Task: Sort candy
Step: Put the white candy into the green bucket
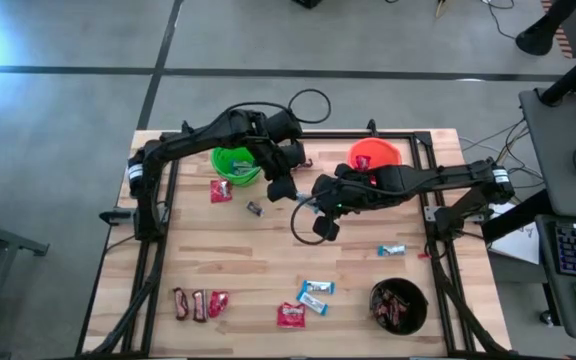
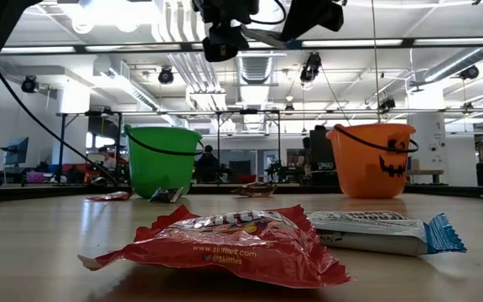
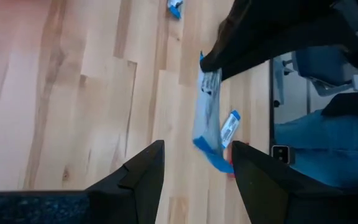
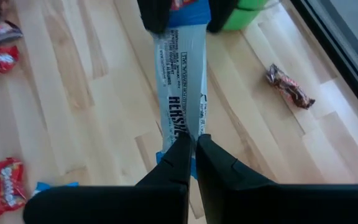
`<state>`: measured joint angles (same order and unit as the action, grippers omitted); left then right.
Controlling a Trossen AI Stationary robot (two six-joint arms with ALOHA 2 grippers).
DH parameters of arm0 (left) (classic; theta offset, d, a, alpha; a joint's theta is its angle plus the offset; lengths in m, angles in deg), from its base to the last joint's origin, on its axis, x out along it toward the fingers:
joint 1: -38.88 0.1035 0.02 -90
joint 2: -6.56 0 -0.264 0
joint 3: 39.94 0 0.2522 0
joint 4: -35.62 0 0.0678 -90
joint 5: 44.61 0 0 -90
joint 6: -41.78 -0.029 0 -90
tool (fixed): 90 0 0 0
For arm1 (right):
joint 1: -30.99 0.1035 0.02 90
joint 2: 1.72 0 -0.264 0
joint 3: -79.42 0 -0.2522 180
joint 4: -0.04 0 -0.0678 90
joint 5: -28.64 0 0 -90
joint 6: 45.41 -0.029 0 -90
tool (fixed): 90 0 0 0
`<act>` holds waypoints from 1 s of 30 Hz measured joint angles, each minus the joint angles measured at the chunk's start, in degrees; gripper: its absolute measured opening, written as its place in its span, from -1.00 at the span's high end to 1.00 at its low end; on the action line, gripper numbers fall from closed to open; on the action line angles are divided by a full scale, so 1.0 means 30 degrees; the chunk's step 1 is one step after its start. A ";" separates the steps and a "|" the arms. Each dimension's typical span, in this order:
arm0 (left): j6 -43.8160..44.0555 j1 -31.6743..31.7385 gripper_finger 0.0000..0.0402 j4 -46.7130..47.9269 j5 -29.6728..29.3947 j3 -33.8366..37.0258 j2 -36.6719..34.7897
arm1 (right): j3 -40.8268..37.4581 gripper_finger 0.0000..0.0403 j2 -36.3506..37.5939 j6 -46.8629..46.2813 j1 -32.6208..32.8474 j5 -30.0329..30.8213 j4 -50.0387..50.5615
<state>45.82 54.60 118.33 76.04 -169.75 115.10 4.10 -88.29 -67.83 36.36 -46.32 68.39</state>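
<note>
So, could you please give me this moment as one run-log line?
right claw: shut on blue-and-white bar | left claw: open at the bar's other end | over mid-table, near green bucket

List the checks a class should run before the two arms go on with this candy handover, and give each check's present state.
1. Right gripper shut on the light-blue-and-white bar: ok.
2. Left gripper lined up with the bar's far end, one finger on each side: ok.
3. Left gripper closed on the bar: not ok, its fingers stand apart.
4. Bar lifted off the table: ok, both grippers hang high in the low view.
5. Bucket for this bar: cannot tell. The black bucket holds dark bars. The contents of the green bucket and the orange bucket are unclear.
</note>
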 joint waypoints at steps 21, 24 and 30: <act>0.0554 -0.0099 0.16 -0.1187 0.1622 0.0095 0.0013 | 0.0275 0.96 0.0116 0.0337 -0.0007 0.0510 -0.0303; 0.0559 -0.0099 0.16 -0.1193 0.1616 0.0143 0.0027 | 0.0275 0.96 0.0184 0.0337 -0.0011 0.0510 -0.0384; 0.0517 -0.0092 0.16 -0.1208 0.1538 0.0459 0.0027 | 0.0275 0.96 0.0260 0.0337 -0.0007 0.0510 -0.0731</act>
<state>47.37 54.32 114.70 80.65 -168.37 115.18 4.92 -87.51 -66.82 36.33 -44.79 66.20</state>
